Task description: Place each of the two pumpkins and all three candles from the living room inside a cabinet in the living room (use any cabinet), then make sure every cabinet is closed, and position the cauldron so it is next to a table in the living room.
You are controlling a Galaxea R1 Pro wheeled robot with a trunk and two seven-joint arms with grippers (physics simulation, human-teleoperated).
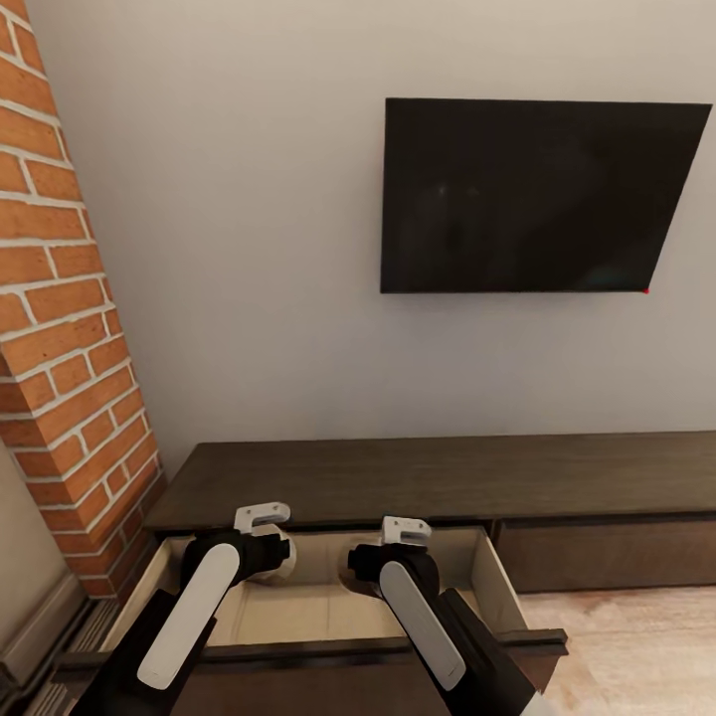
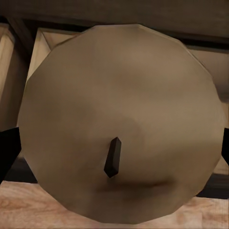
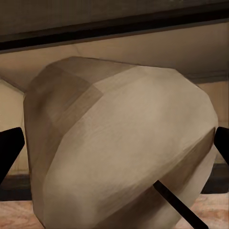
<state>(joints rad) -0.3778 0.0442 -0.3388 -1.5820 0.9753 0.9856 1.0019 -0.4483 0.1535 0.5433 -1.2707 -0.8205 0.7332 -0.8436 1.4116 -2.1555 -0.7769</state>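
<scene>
Candles held over the open cabinet (image 1: 328, 477) drawer

At lower centre, a candle (image 2: 119, 124) is clamped in the left gripper (image 1: 267, 552); another candle (image 3: 124, 148) is clamped in the right gripper (image 1: 373, 562).

Head view: both arms run off the bottom edge, and they hide much of the open cabinet drawer (image 1: 497, 582). The left gripper (image 1: 267, 545) covers most of its candle (image 1: 285, 557). The right gripper (image 1: 383, 557) hides most of its candle. The cabinet (image 1: 428, 477) is cut off at the right edge. Wrist views: each candle (image 2: 121, 126) (image 3: 124, 143) blocks most of the drawer behind; finger tips barely show at the edges.
</scene>
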